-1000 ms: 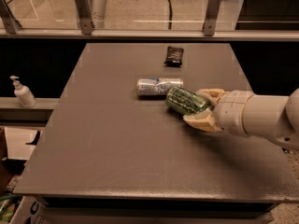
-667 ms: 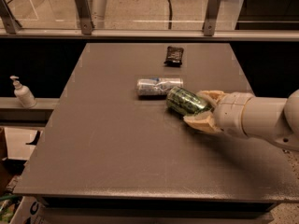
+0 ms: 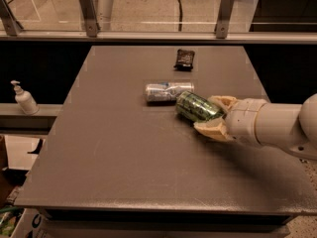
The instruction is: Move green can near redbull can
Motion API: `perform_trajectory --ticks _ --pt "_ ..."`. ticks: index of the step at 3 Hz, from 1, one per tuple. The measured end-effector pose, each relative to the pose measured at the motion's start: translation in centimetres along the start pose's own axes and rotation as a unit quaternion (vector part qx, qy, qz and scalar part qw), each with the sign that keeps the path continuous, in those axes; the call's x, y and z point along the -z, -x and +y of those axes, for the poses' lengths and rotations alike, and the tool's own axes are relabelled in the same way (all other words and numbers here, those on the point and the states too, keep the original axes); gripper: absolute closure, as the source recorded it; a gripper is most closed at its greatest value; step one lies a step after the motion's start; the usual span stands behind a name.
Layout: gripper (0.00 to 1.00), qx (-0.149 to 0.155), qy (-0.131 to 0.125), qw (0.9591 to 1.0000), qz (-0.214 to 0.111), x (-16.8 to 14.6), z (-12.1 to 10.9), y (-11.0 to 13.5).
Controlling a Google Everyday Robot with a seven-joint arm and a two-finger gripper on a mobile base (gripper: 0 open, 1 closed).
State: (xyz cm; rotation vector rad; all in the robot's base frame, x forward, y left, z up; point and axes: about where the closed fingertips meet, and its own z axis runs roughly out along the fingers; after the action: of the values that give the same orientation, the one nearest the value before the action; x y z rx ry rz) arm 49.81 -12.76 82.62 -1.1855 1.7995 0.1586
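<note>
The green can (image 3: pixel 195 106) lies on its side on the grey table (image 3: pixel 124 152), its far end close to the right end of the redbull can (image 3: pixel 168 91). The redbull can, slim and silver with blue patches, lies on its side near the table's middle. My gripper (image 3: pixel 214 114) comes in from the right on a white arm. Its cream fingers (image 3: pixel 212 129) sit on either side of the green can's near end, opening to let it go.
A small black packet (image 3: pixel 184 59) lies near the table's far edge. A white pump bottle (image 3: pixel 24 98) stands on a ledge left of the table. A railing with metal posts (image 3: pixel 89 9) runs behind the table.
</note>
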Motion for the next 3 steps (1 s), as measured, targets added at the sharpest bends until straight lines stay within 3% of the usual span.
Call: perform_trajectory --ticks 1,2,3 --pt "0.15 0.0 0.0 1.0 0.0 0.0 0.0 0.0" --pt "0.0 -0.006 0.007 1.0 0.002 0.14 -0.22 -0.18" --pt "0.0 -0.007 0.007 0.9999 0.002 0.39 -0.58 -0.1"
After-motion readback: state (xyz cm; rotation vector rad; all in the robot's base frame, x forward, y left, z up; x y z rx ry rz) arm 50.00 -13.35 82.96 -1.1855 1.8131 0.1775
